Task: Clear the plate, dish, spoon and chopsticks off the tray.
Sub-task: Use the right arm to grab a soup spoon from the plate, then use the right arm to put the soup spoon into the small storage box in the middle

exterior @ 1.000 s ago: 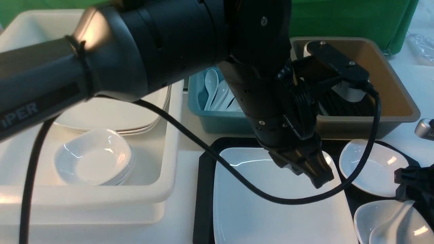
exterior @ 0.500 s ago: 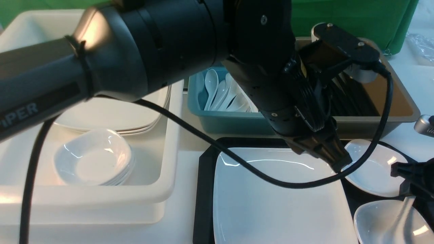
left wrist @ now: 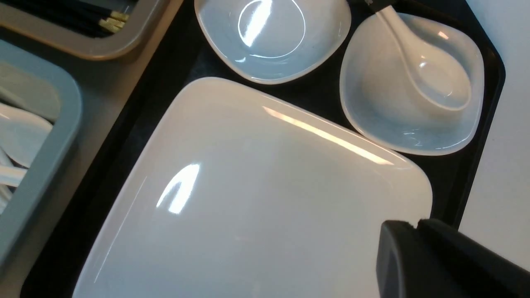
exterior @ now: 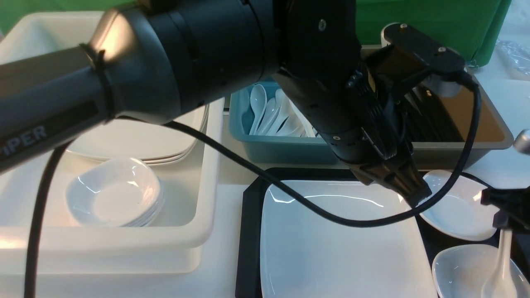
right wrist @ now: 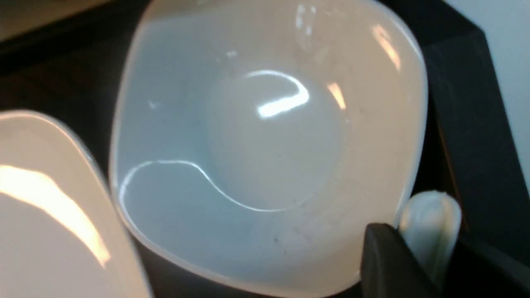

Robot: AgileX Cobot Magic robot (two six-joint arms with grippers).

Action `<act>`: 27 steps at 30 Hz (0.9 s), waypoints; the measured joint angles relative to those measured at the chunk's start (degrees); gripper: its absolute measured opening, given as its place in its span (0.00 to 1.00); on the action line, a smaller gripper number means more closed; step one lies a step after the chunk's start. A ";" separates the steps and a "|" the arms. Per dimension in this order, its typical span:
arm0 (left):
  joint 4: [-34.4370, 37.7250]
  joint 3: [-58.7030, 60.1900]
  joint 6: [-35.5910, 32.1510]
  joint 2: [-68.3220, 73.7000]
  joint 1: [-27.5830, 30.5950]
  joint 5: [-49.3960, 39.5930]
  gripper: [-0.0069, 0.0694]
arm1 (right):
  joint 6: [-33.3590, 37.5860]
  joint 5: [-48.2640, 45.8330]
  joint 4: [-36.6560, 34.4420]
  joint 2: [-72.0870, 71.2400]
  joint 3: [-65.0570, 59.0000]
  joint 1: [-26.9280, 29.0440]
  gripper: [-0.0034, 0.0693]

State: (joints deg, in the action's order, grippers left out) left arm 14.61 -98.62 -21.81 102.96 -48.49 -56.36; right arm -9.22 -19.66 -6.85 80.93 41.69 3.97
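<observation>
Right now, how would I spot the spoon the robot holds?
Find the black tray with the big plate. Right of the plate, the spoon leans in the nearer dish of two. Unlike the spoons in the blue tub, the right gripper pinches its handle.

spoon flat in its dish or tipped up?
Tipped up: right end effector grips the spoon handle, bowl end down in the dish.

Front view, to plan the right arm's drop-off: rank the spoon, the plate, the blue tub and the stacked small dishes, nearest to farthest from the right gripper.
1. The spoon, held in the right gripper, far right.
2. The plate, on the tray, centre.
3. The blue tub, behind the plate.
4. The stacked small dishes, far left in the white bin.
</observation>
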 joint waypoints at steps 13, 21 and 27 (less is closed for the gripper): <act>-0.74 0.00 2.31 -2.81 9.46 8.28 0.11 | 15.06 -4.18 -18.84 -5.81 20.06 -2.72 0.25; -0.63 0.00 3.15 -11.85 20.71 8.32 0.11 | 16.36 -0.36 -21.31 10.60 46.13 -16.08 0.25; -0.65 0.00 1.96 -15.23 23.89 -0.87 0.11 | 16.06 -0.30 -21.57 29.08 63.46 -21.21 0.25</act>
State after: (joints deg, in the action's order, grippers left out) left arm 13.95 -98.62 -19.85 87.73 -24.60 -57.24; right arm 6.83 -19.96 -28.42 110.01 105.15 -17.25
